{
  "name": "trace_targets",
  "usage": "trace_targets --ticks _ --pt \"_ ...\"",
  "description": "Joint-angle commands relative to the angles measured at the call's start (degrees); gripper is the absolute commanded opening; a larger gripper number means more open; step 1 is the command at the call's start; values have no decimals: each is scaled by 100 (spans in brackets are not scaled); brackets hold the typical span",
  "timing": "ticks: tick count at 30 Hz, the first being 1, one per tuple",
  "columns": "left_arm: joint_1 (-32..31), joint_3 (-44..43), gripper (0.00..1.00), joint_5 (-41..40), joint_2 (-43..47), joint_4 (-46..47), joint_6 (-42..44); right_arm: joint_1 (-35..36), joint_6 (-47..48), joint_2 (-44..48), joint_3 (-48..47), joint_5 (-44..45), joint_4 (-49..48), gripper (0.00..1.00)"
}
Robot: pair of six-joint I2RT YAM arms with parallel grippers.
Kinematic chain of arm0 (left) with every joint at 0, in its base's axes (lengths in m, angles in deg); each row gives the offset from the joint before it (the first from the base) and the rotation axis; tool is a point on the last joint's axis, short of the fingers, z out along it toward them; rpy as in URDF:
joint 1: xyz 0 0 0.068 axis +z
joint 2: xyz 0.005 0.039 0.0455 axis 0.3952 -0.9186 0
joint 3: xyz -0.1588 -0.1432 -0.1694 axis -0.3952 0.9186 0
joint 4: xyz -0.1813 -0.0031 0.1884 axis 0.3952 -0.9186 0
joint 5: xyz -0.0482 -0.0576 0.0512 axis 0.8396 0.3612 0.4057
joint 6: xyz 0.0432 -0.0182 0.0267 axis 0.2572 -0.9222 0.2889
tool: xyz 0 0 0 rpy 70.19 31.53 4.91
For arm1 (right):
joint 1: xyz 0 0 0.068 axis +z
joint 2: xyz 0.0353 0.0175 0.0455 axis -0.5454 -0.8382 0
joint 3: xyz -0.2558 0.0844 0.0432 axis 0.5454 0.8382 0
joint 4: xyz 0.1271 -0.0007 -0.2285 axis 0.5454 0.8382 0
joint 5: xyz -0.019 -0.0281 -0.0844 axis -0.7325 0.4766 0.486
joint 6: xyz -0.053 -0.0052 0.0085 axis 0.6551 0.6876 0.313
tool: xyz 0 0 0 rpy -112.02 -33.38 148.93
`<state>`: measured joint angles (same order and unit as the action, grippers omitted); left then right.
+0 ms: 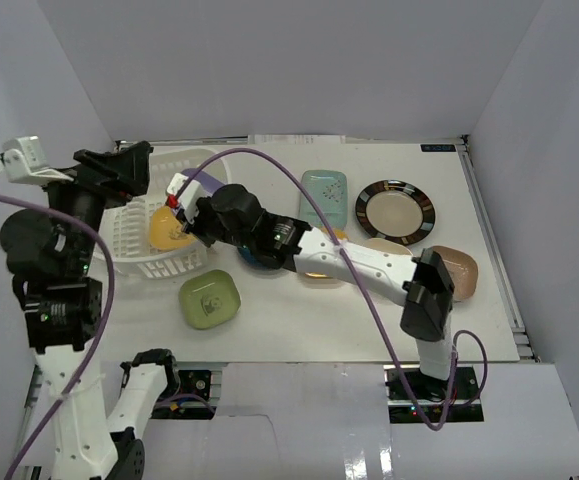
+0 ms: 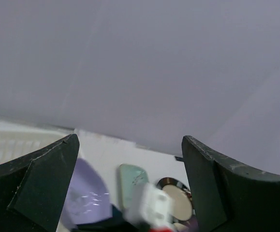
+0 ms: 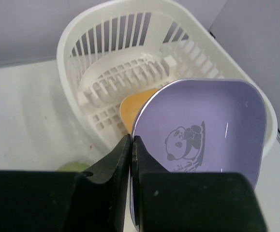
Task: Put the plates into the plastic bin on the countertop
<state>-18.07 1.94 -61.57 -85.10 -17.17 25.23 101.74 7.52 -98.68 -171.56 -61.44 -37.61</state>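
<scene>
My right gripper (image 1: 191,213) is shut on the edge of a purple plate (image 3: 202,145) with a panda print, holding it upright over the right side of the white plastic bin (image 1: 134,250). In the right wrist view the jaws (image 3: 131,145) pinch the plate's left edge, with the bin (image 3: 106,43) just behind. An orange plate (image 3: 135,108) lies inside the bin. My left gripper (image 1: 134,165) is open and empty, raised over the bin's far side; its view (image 2: 130,139) shows the purple plate (image 2: 84,198) below.
On the countertop lie a green plate (image 1: 210,298) in front of the bin, a teal rectangular plate (image 1: 323,195), a black-rimmed round plate (image 1: 396,211), a brown plate (image 1: 456,272) and a pale yellow plate (image 1: 319,272) partly under my right arm. White walls enclose the table.
</scene>
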Motion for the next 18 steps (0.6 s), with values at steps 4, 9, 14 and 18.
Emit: trace_targets --ticks 4,9,14,18 --pt "-712 -2205 98 345 -200 -1275 789 -575 692 -1238 -1464 -1425 -1193 8" --pt "-1048 -2158 98 1003 -43 -1381 676 -576 1115 -2795 -3146 -1645 -814 8" --pt "-1110 -1158 98 1390 212 -1390 553 -497 1368 -3120 -2725 -1681 -1438 9" --pt "-1119 -341 98 1636 528 -1556 447 -453 1335 -3315 -2761 -1645 -1465 19"
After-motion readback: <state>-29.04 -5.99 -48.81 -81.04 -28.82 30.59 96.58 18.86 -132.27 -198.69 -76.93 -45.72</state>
